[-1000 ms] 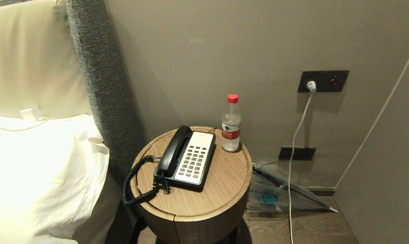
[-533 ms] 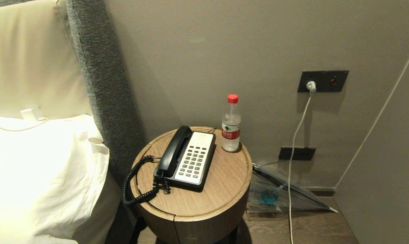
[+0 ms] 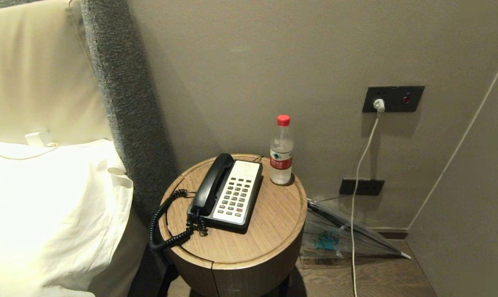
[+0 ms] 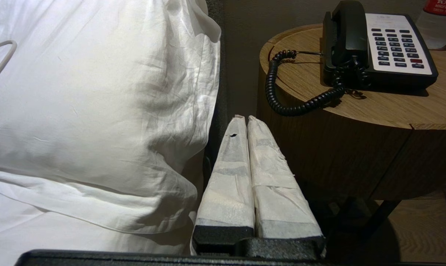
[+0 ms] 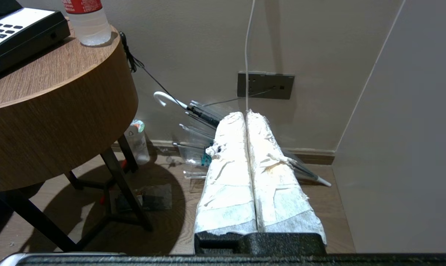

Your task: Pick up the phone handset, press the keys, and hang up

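The black phone handset (image 3: 211, 182) lies in its cradle on the left side of the black-and-white phone base (image 3: 236, 194), whose keys (image 3: 235, 196) face up. Its coiled cord (image 3: 162, 225) loops over the round table's left rim. The left wrist view shows the handset (image 4: 343, 31) and keys (image 4: 396, 48) up on the table. My left gripper (image 4: 243, 119) hangs shut and empty below the table top, between bed and table. My right gripper (image 5: 246, 113) is shut and empty, low to the right of the table. Neither arm appears in the head view.
A round wooden bedside table (image 3: 269, 231) holds a red-capped water bottle (image 3: 281, 150) behind the phone. A pillow (image 3: 47, 206) and grey headboard (image 3: 125, 95) stand on the left. A folded clear umbrella (image 3: 348, 235), a white cable (image 3: 358, 173) and wall sockets (image 3: 393, 99) lie to the right.
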{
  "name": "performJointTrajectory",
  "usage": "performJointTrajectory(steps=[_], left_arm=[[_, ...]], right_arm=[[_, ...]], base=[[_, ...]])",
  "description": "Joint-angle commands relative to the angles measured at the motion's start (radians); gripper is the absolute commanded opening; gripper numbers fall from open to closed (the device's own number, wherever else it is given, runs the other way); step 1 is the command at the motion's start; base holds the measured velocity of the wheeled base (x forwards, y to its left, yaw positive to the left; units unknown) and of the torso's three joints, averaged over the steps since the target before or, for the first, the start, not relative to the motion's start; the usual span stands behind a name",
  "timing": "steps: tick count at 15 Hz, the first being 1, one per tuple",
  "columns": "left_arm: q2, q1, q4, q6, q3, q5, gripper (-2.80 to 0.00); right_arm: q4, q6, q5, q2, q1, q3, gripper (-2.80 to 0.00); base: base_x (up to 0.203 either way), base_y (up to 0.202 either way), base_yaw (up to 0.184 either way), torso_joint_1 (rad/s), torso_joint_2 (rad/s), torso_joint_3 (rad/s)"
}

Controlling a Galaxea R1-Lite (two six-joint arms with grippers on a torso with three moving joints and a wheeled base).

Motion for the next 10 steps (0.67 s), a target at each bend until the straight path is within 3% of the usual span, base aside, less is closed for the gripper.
performJointTrajectory(steps=[1,10], left_arm=[[0.000,0.000,0.000,0.001,0.000,0.000,-2.80],[-0.001,0.000,0.000,0.001,0.000,0.000,-2.80]], right_arm=[[-0.001,-0.002,0.002,0.001,-0.001,0.002,-2.80],[0.000,0.005,0.000,0.001,0.001,0.000,-2.80]], base=[[0.000,0.000,0.000,0.000,0.00,0.000],[0.000,0.000,0.000,0.000,0.00,0.000]])
